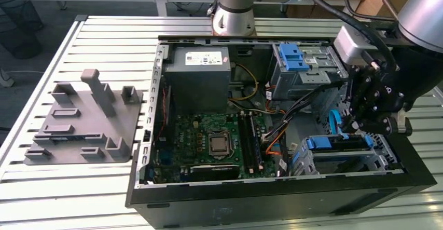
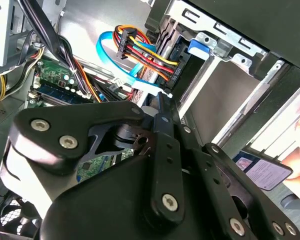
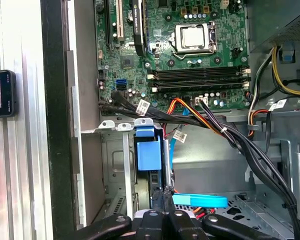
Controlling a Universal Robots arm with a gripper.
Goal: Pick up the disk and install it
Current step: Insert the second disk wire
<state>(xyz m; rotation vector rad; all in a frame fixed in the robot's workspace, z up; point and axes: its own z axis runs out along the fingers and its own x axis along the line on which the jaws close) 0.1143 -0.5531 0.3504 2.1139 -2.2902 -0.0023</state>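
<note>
First wrist view: we are seating the disk in its bay.
The tool is shut at the disk's upper edge, the disk standing edge-up inside the drive cage beside the case wall. We judge insertion underway; pressing straight down is called for. Beyond lies the motherboard.

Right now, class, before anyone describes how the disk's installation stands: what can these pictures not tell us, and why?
- The disk label: in the exterior view, the claw and the drive cage cover all but its blue front.
- How deep the disk sits in the drive cage: the first wrist view sees it end-on.
- The drive cage floor: in the second wrist view, the claw's black linkage blocks it.
</note>
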